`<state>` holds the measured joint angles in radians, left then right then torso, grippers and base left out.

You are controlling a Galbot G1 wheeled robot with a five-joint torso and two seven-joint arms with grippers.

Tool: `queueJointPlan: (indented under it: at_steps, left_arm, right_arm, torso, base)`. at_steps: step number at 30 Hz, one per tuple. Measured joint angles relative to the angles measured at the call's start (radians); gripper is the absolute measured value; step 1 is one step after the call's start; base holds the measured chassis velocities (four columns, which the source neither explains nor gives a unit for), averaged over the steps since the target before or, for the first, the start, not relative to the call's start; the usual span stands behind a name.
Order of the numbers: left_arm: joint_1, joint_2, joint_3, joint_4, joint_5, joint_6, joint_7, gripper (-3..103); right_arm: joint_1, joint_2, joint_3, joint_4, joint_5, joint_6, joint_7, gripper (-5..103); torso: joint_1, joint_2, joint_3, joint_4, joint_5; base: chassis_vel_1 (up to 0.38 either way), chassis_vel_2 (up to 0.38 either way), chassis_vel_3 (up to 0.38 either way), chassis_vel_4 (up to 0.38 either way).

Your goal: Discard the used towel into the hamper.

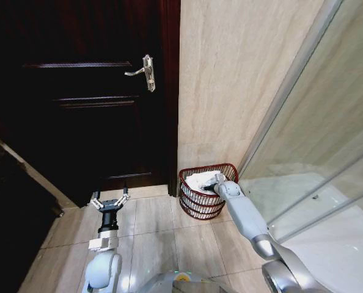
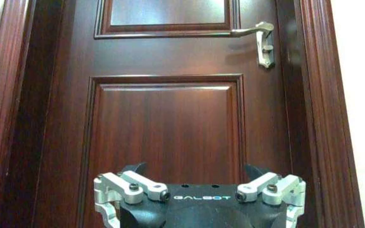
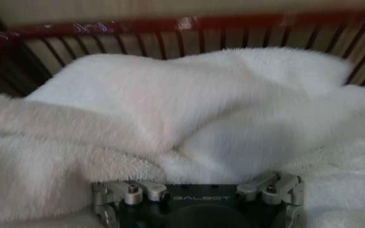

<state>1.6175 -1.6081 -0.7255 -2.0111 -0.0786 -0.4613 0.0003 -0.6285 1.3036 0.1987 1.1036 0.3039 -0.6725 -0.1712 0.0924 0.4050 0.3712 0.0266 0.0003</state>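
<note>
The hamper, a small reddish-brown wire basket, stands on the floor against the tiled wall, between the door and the glass shower partition. The white towel lies bunched inside it. My right gripper reaches over the hamper's rim, down onto the towel. In the right wrist view the towel spreads out in front of the right gripper, with the hamper's ribs behind it. The finger links stand spread apart, and the tips are buried in the pile. My left gripper hangs open and empty over the floor, facing the door.
The dark wooden door with its silver lever handle is shut, to the left of the hamper. A glass shower partition runs along the right. Beige floor tiles lie between my arms. In the left wrist view the door is straight ahead.
</note>
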Motion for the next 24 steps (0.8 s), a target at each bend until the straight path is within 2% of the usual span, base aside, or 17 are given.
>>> queueJointPlan:
  at_steps: [3,9,12,17,24]
  left_arm:
    - [0.0,0.0,0.01,0.014,-0.001,-0.013,0.002,100]
    - [-0.002,0.0,0.014,0.017,-0.004,-0.017,0.004,100]
    - [-0.005,0.0,0.013,0.015,-0.02,-0.017,0.004,100]
    - [-0.015,0.0,0.011,0.017,-0.035,-0.016,0.005,100]
    - [-0.013,0.0,0.019,0.019,-0.036,-0.018,0.015,100]
  right_arm:
    - [-0.046,-0.042,0.007,0.142,0.005,0.07,0.067,100]
    - [-0.13,-0.082,0.053,0.307,0.004,0.141,0.119,100]
    - [-0.226,-0.102,0.108,0.448,0.001,0.187,0.136,100]
    - [-0.331,-0.124,0.178,0.605,-0.008,0.205,0.143,100]
    - [-0.305,-0.148,0.175,0.597,0.003,0.214,0.151,100]
  torso:
    - [0.0,0.0,0.0,-0.0002,0.0001]
    - [0.0,0.0,0.0,-0.0001,0.0001]
    - [0.0,0.0,-0.001,-0.0002,0.0001]
    - [0.0,0.0,-0.001,-0.0003,-0.0003]
    - [0.0,0.0,-0.001,-0.0002,-0.0004]
  base:
    - [0.0,0.0,0.0,0.0]
    - [0.0,0.0,0.0,0.0]
    - [0.0,0.0,0.0,0.0]
    - [0.0,0.0,0.0,0.0]
    - [0.0,0.0,0.0,0.0]
